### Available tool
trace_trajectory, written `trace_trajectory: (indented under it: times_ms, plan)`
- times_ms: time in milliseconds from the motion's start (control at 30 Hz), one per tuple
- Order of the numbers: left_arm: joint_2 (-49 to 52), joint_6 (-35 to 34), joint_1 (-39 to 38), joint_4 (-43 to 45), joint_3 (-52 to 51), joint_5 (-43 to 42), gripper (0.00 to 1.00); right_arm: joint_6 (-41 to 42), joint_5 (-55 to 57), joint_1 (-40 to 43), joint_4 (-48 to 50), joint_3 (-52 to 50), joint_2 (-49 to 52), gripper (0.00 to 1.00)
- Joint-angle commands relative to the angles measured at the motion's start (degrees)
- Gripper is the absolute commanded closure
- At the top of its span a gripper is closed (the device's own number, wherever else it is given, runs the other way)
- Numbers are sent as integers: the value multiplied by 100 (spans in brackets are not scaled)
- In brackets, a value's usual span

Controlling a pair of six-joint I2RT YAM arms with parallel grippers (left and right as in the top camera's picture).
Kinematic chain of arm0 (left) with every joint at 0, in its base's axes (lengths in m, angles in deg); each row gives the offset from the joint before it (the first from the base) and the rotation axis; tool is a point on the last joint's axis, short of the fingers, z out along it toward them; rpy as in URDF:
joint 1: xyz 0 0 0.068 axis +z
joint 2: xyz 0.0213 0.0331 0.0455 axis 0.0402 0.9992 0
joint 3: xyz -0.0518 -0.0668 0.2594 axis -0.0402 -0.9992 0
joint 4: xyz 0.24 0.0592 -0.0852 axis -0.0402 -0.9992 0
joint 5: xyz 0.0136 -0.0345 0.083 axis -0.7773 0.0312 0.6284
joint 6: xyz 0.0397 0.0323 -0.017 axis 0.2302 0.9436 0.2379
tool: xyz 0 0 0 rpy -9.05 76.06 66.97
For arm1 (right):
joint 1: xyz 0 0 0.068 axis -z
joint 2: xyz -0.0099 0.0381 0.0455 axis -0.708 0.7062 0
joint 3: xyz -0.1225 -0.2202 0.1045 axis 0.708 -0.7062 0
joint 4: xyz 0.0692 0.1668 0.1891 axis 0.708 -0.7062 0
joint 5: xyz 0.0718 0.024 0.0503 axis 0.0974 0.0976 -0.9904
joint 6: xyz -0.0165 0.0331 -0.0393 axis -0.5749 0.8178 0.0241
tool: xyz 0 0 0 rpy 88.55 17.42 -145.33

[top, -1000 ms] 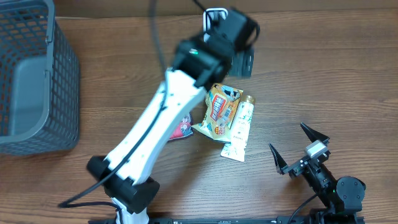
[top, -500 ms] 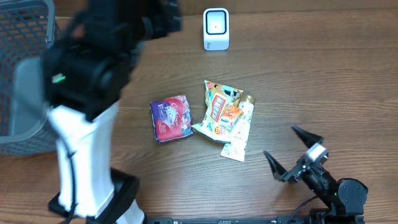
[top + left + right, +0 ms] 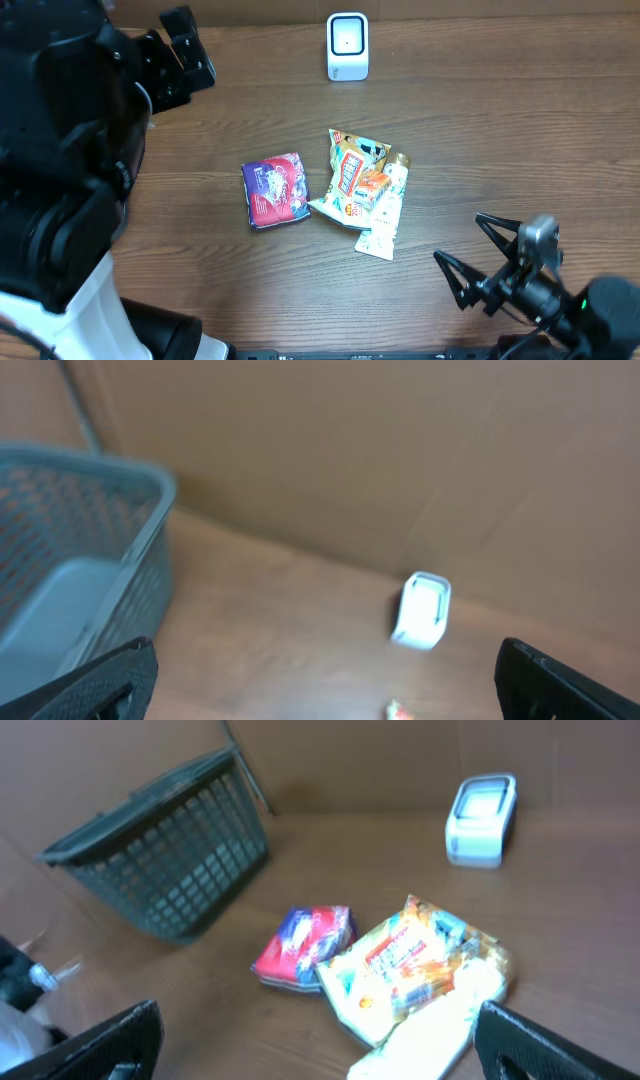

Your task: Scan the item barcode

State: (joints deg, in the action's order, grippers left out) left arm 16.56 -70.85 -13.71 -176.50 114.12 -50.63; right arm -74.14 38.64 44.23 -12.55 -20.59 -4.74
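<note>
Wood-grain table (image 3: 520, 120) seen from above, with a small white scanner (image 3: 347, 45) standing at its far edge. Four items lie together in front of the scanner, well apart from it. A purple packet (image 3: 275, 190) is to the front-left and a yellow snack bag (image 3: 350, 175) with a small orange box on it straight in front. A white tube (image 3: 385, 215) touches the bag's right side. None is in a gripper.

A second ago the left arm stretched across these items with its hand up beside the scanner, covering most of the purple packet. It has since swung away to the left of the scanner and now fills that side of the overhead view. The left gripper (image 3: 325, 695) is spread wide and empty. Its wrist camera looks at the scanner and at a grey basket (image 3: 70, 550) further left. The right gripper (image 3: 460, 240) sits well in front of the scanner and to its right, past the tube. It is also spread wide, holds nothing, and has only shifted slightly.

The items have not moved. With nothing lifted, no barcode faces the scanner, so an item probably has yet to be picked up and presented.
</note>
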Motion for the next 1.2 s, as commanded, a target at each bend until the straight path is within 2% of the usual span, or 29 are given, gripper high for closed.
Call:
trace_trajectory:
  times_ms: [0, 67, 200, 300, 367, 400, 467, 533, 633, 767, 900, 1100, 1167]
  plan:
    - [142, -321, 35, -332, -9, 595, 0, -33, 339, -15, -1029, 1255, 1563, 0]
    - [142, -599, 35, -487, -13, 1062, 0, -229, 708, -17, -1838, 1928, 2402, 0]
    - [136, -581, 35, -487, -13, 1493, 0, -699, 1414, -17, -3294, 3171, 4129, 0]
    - [98, -570, 35, -487, -15, 1899, 0, -721, 1405, -17, -3866, 3713, 5110, 0]
    - [66, -586, 35, -466, -13, 2151, 0, -1180, 1117, -17, -4096, 3950, 5580, 0]
    - [52, -584, 35, -315, -13, 2328, 0, -1759, 684, -37, -4118, 4074, 5779, 0]
    - [55, -507, 35, 7, -13, 2363, 0, -2328, 420, -90, -3873, 4122, 5799, 0]
    - [55, -387, 35, 289, -13, 2361, 0, -2468, 385, -109, -3543, 4120, 5796, 0]
    - [81, -358, 35, 608, -15, 2361, 0, -2096, -295, -111, -2966, 4015, 5814, 0]
    - [208, -358, 81, 463, -26, 2387, 0, -3038, -229, -170, -2732, 4013, 5814, 0]
    - [422, -413, 369, 162, -52, 2277, 0, -3053, 275, -579, -2726, 3965, 5834, 1]
    - [796, -623, 872, -96, -52, 1421, 0, -2966, 988, -1615, -2417, 3921, 6347, 0]
    - [920, -621, 964, -201, -52, 1283, 0, -2535, 1405, -1781, -2159, 3921, 6620, 0]
